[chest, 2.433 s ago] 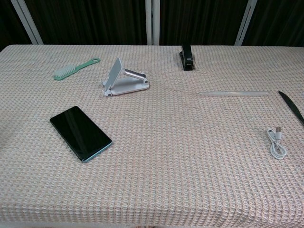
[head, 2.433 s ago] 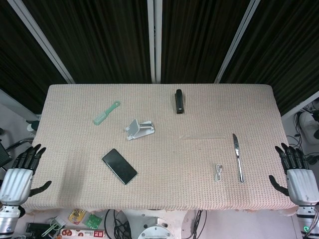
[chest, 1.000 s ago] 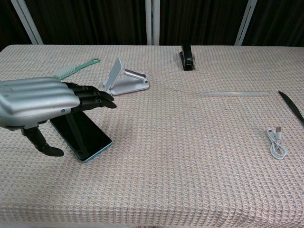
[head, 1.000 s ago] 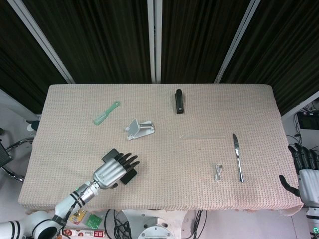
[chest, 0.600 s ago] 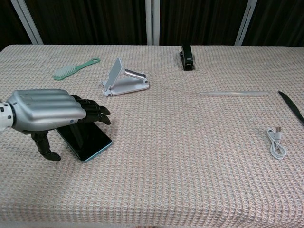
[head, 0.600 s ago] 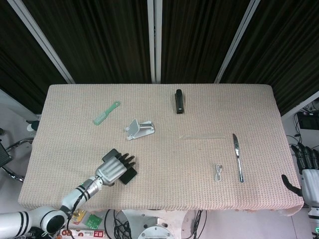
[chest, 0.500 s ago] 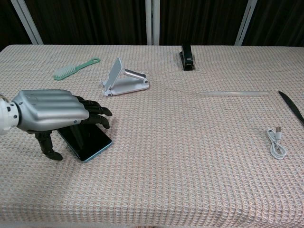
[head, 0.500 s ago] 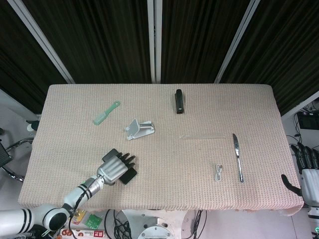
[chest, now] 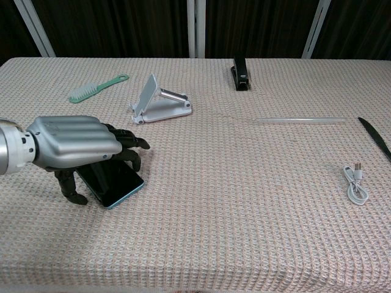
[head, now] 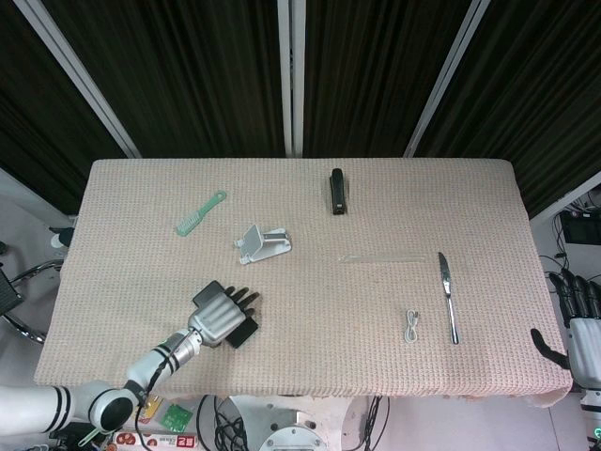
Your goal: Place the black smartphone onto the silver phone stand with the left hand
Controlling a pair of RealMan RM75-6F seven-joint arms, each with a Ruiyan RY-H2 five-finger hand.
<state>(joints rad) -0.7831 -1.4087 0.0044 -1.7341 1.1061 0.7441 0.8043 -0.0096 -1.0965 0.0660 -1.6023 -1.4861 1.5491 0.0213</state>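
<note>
Covering the unmarked black smartphone, the left robot hand.

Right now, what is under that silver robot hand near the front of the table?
Under the left robot hand lies the black smartphone, flat on the table. Much of its near end shows; the rest is partly covered, so contact cannot be judged.

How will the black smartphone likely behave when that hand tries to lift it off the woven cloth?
The black smartphone is a thin, flat slab lying flush on the tablecloth, so getting fingers under an edge is probably awkward. Its glossy face looks slippery. It should stay rigid, not flex. The left robot hand is over it; a grip cannot be confirmed.
</note>
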